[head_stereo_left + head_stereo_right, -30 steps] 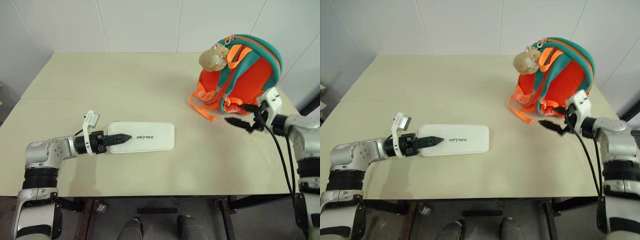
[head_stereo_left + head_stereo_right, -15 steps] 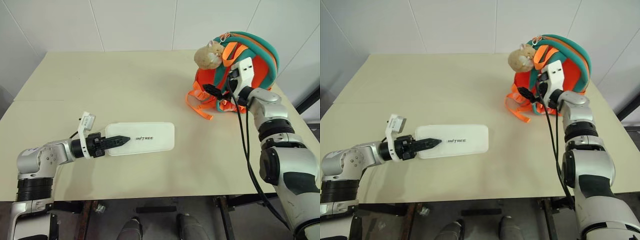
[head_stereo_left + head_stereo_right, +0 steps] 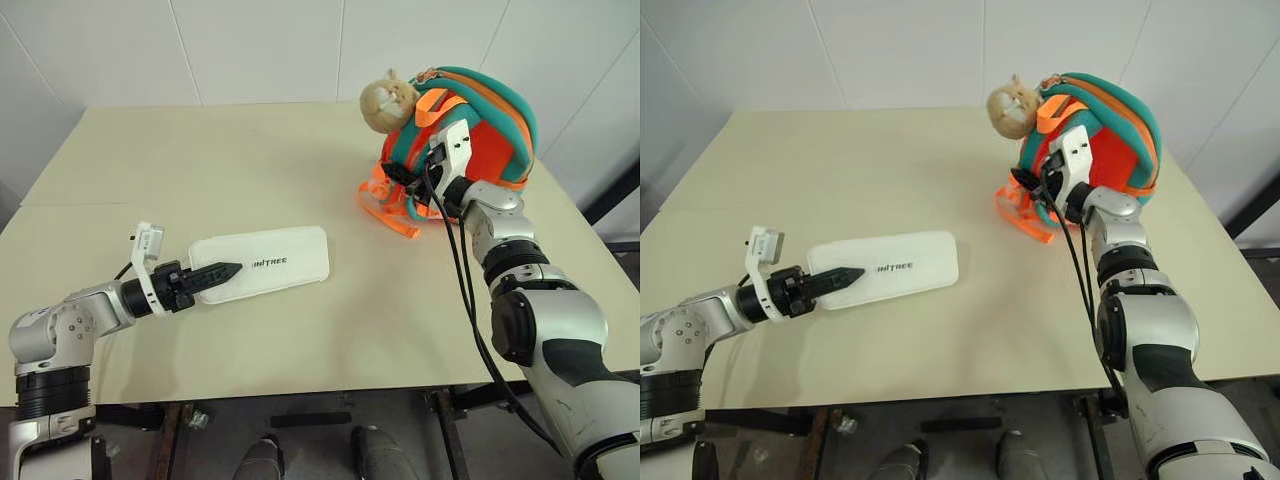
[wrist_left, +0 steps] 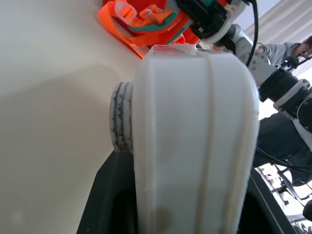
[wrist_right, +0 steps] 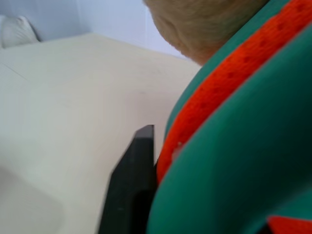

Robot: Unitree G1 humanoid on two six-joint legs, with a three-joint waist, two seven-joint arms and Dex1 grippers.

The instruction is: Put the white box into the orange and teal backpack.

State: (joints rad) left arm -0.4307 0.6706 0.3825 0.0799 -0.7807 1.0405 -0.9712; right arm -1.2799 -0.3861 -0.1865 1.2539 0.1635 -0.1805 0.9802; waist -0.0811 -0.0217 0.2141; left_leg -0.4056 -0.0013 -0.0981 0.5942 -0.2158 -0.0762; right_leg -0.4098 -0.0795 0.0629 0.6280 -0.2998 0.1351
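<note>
Your left claw (image 3: 222, 271) is clamped on the near end of the white box (image 3: 265, 274), which is held up off the tabletop (image 3: 240, 170), well apart from the orange and teal backpack (image 3: 490, 120). Your right claw (image 3: 392, 172) sits at the backpack's front with one finger (image 5: 134, 183) against a teal strap; I cannot tell whether it grips it.

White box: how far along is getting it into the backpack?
Done: the left gripper is shut on the white box's end; the box is held up off the table. In hand: the right gripper closes on the orange and teal backpack's strap. Left: opening it and inserting the box.
</note>
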